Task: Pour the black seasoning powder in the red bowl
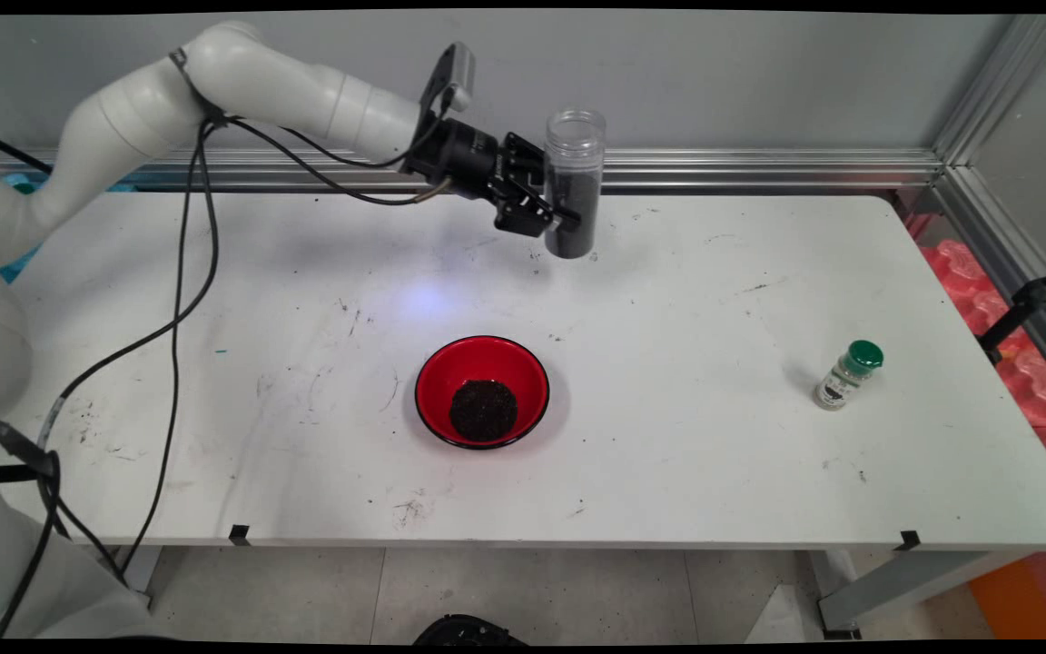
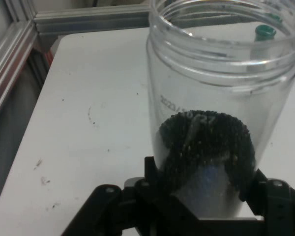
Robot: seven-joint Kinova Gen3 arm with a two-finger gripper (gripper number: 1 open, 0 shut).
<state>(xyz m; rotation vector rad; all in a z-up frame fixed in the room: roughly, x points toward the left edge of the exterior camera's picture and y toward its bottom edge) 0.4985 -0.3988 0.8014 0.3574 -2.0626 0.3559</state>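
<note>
My gripper (image 1: 557,218) is shut on a clear plastic jar (image 1: 574,182), lidless and partly filled with small black grains. It holds the jar upright above the far middle of the white table (image 1: 714,300). In the hand view the jar (image 2: 221,98) fills the middle, gripped low between the fingers (image 2: 150,179), its open mouth at the top. A red bowl (image 1: 482,391) with a heap of the same black grains sits on the table well in front of the jar.
A small spice bottle (image 1: 846,374) with a green cap stands at the table's right; its cap (image 2: 264,32) shows through the jar. An aluminium rail (image 1: 759,168) runs along the back edge. Black cables (image 1: 180,300) hang from the arm at left.
</note>
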